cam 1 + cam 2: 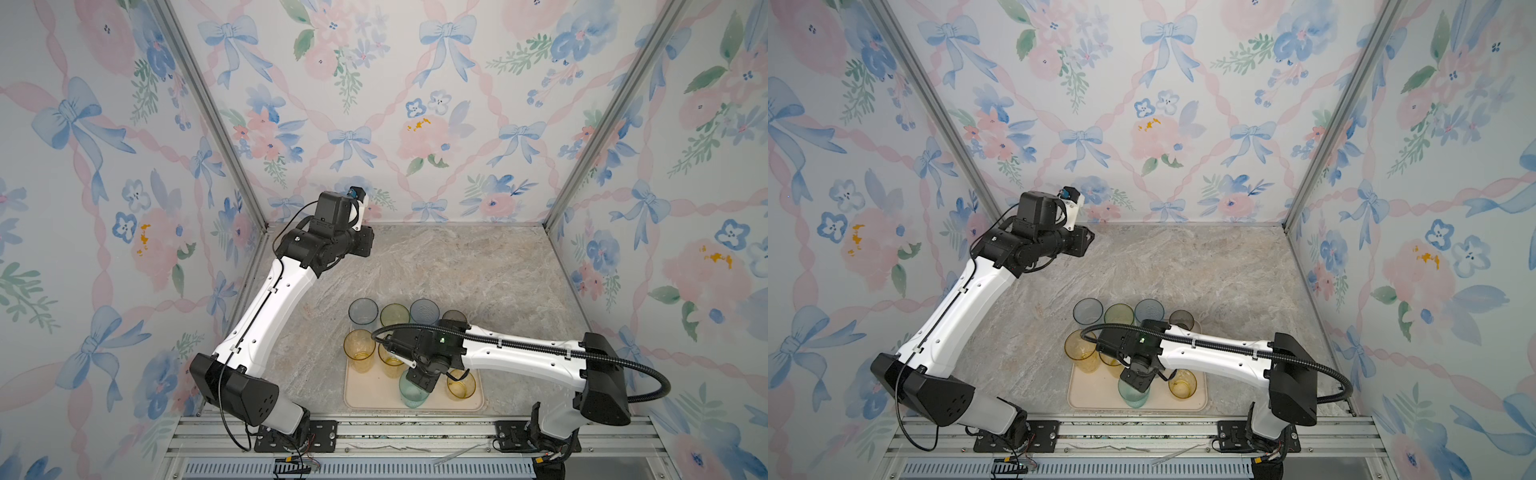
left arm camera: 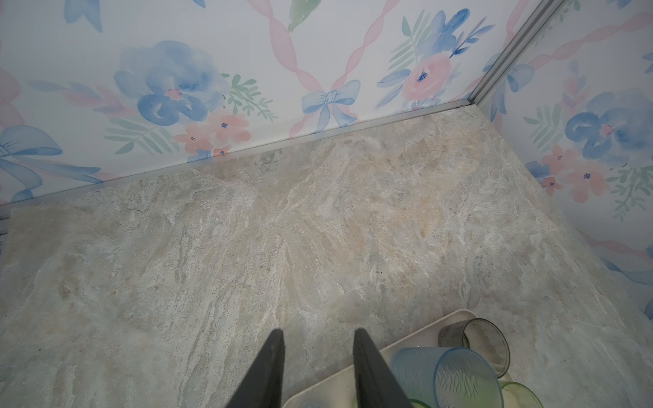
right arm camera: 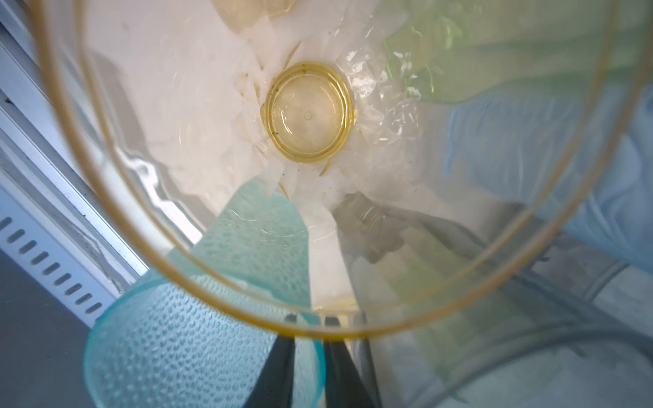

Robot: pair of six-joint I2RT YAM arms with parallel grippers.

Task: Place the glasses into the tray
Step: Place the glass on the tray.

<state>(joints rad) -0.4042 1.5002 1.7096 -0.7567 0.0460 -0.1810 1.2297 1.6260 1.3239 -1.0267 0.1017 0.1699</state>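
The right gripper [image 3: 310, 319] hangs over the tray [image 1: 370, 400], its jaws a narrow gap apart astride the rim of a teal glass, which stands upright on the tray directly beneath it. A tall yellow glass stands just beside it. The left gripper [image 2: 318, 333] is well away, moderately open around nothing above bare worktop [image 2: 247, 247], with a blue glass [image 2: 417, 371] and a smoky grey glass [image 2: 456, 335] on the tray off to one side.
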